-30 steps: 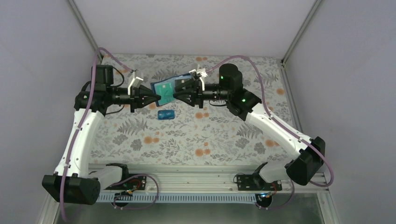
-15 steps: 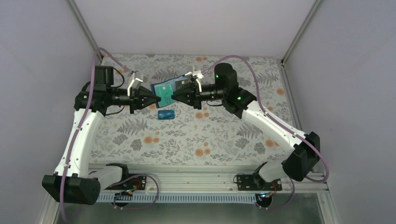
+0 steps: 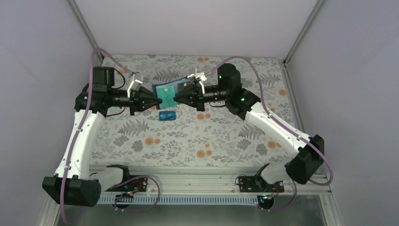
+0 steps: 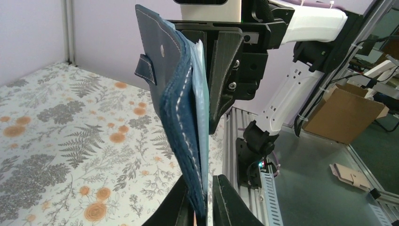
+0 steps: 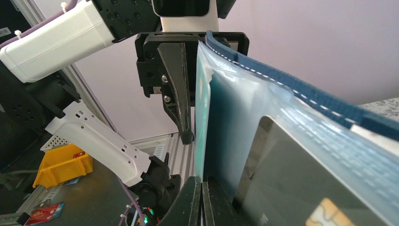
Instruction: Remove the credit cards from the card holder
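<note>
Left claw slightly open around card holder, right claw pinching teal card

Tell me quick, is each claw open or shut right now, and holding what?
Left gripper: slightly open, with the card holder's edge between its fingers.
Right gripper: closed on the teal-green card in the holder.

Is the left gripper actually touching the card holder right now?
Not touching. In the left wrist view, fingers of the left gripper stand open on both sides of the card holder.
</note>
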Motion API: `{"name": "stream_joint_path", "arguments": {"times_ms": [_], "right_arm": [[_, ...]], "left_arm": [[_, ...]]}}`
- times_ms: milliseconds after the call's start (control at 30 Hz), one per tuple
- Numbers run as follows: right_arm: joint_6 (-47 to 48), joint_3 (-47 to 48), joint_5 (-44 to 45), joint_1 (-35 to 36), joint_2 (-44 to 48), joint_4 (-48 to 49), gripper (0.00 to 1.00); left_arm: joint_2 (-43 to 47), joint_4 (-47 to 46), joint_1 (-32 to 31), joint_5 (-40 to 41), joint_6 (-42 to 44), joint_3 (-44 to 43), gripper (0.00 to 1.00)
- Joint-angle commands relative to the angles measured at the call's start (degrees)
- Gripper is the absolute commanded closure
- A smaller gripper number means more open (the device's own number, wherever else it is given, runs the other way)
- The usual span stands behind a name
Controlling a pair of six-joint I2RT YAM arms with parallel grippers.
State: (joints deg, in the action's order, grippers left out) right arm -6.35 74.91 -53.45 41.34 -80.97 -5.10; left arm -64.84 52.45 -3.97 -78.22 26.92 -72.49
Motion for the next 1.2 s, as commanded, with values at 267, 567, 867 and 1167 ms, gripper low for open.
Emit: {"name": "stream_joint_path", "arguments": {"times_ms": [267, 567, 867, 1167], "right_arm": [[2.8, 1.0, 0.3, 0.1, 2.4, -1.9, 0.96], [3.1, 0.9, 0.3, -0.3, 3.0, -2.9, 0.86], [1.5, 1.1, 3.9, -0.7, 3.1, -1.9, 0.84], [0.8, 1.3, 6.0, -0.8, 2.6, -1.4, 0.85]], "left_arm": [[1.0, 0.6, 0.0, -4.5, 3.3, -0.9, 0.85], [1.0, 1.4, 0.0, -4.4, 4.2, -1.4, 0.98], [1.0, 3.5, 0.0, -5.4, 7.0, -1.9, 0.98], [1.2, 5.0, 0.0, -5.9, 8.9, -2.4, 0.98]]}}
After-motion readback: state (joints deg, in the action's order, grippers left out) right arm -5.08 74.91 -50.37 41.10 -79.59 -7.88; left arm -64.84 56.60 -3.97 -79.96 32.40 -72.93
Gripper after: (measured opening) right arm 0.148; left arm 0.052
